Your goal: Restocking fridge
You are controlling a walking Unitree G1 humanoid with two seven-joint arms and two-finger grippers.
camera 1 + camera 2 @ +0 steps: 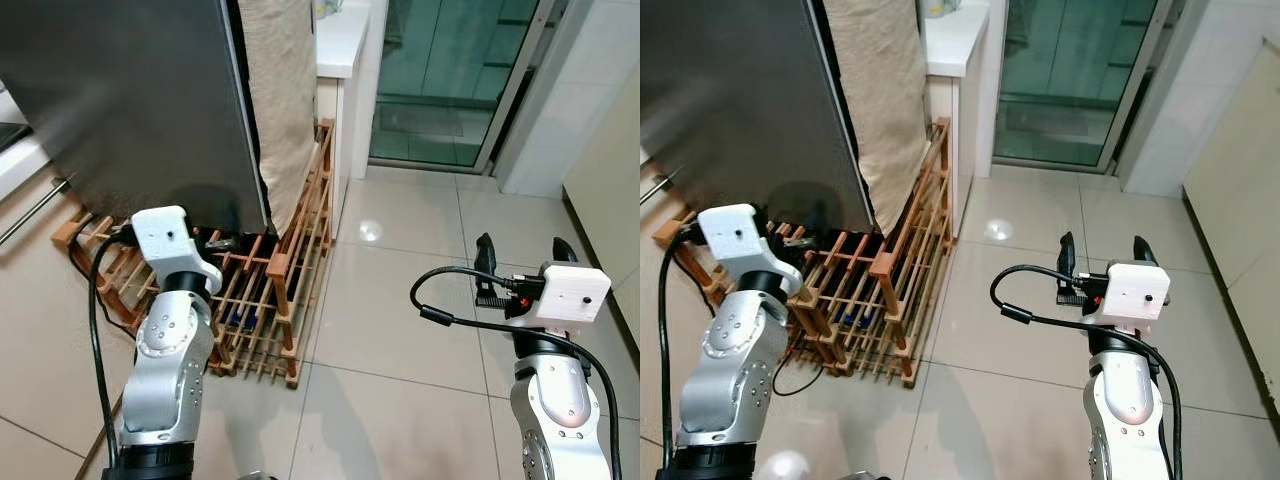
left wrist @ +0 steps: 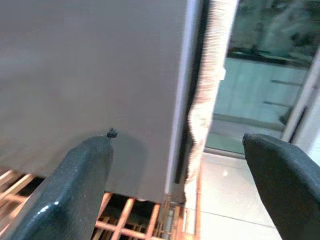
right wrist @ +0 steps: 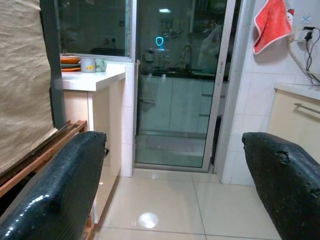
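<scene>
The fridge (image 1: 130,100) shows as a dark grey door at the upper left, shut, standing on a wooden slatted rack (image 1: 290,270). My left gripper (image 1: 215,242) is low in front of the door's bottom edge. In the left wrist view its fingers (image 2: 75,185) stand wide apart with nothing between them, pointing at the door's right edge (image 2: 185,100). My right gripper (image 1: 523,250) hovers open and empty above the tiled floor at the right, pointing toward the glass door (image 3: 175,90).
A beige cloth (image 1: 285,100) hangs down the fridge's side. Behind it is a white counter (image 1: 340,40) with cups (image 3: 92,64). A cream cabinet (image 1: 610,190) lines the right. Tiled floor (image 1: 400,300) lies between. A red towel (image 3: 272,22) hangs on the wall.
</scene>
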